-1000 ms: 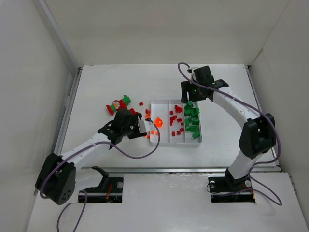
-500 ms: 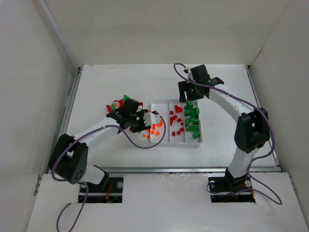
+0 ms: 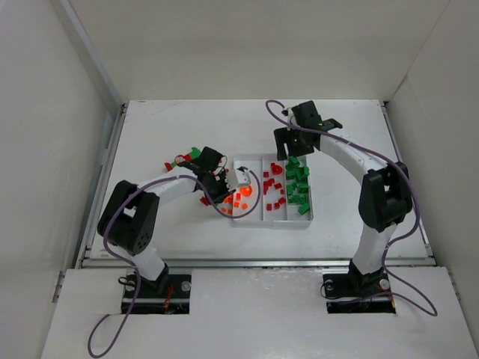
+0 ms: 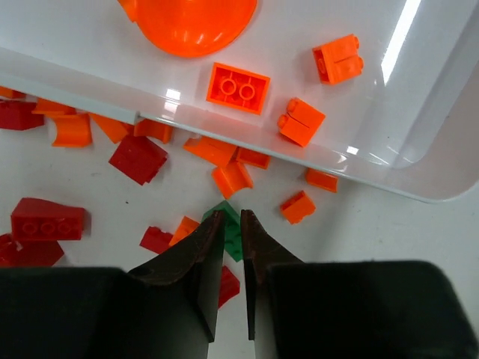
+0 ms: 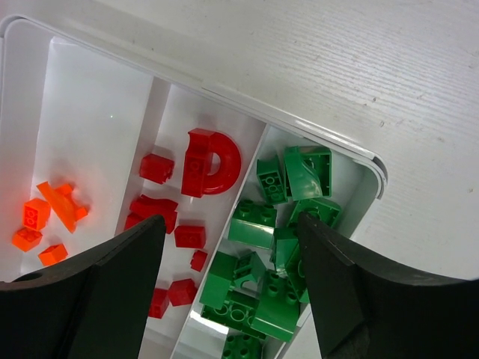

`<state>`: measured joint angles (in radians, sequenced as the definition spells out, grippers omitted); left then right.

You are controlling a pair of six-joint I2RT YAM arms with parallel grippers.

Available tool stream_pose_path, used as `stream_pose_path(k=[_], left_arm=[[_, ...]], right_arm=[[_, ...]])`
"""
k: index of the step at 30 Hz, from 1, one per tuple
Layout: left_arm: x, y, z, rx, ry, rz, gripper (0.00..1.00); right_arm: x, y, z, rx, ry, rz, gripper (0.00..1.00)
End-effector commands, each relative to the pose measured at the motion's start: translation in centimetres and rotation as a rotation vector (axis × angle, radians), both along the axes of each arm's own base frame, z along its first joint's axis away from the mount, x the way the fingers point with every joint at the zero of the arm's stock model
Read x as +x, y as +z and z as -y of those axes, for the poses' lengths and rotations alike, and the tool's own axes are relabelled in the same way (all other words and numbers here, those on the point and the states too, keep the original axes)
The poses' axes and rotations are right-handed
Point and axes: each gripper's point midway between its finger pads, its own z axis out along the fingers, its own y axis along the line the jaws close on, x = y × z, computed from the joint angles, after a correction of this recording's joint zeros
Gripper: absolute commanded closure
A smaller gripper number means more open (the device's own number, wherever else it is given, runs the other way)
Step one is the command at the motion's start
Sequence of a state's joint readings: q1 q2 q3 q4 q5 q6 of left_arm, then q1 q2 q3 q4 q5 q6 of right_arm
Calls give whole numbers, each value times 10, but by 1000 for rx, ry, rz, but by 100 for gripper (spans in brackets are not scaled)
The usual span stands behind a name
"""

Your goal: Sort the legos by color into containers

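Sorted only in part. In the tray (image 3: 245, 163), three long compartments side by side: orange legos (image 4: 238, 87) in the left one, among them a big domed orange piece (image 4: 187, 19); red legos (image 5: 191, 235) in the middle one, with a red arch (image 5: 213, 170) toward the far end; green legos (image 5: 258, 295) heaped in the right one, some tilted on top of others.

Outside, on the table (image 4: 389, 239) just beside the tray's left wall: a loose scatter of orange and red pieces, several right against the foot of the wall, and one green lego (image 4: 233, 239) among them. Farther left, well apart from the tray, seen from above: a small cluster (image 3: 183, 159) of red and green pieces, too small to tell more.

Low over that scatter, the left gripper (image 4: 230, 217), pointing toward the tray wall. Jaws drawn almost together, tips just above the green lego, not yet gripping it.

Above the tray's far end, the right gripper (image 5: 228, 223). Jaws spread wide, holding nothing. Below the gap, the divider between the red and green compartments, red arch to one side, green heap to the other. Held clear of the bricks, touching none.
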<state>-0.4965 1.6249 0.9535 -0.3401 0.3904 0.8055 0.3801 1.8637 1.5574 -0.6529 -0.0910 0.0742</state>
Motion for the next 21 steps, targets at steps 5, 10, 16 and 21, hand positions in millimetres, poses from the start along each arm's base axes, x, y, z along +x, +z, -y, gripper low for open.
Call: stream_pose_path(k=[5,10,16,21], left_arm=[[2,4,5,11,15,-47,83],[-8,-2,-5,33,33,-51,61],[-16,5,-7,12,48,-48,57],[-21,-4,-13,38,35,-59,61]], right_arm=[[8,17,-5,8,16,45,23],[10,17,-1,8,7,45,22],[15,16,-3,9,7,48,22],[14,16,-4,16,12,45,22]])
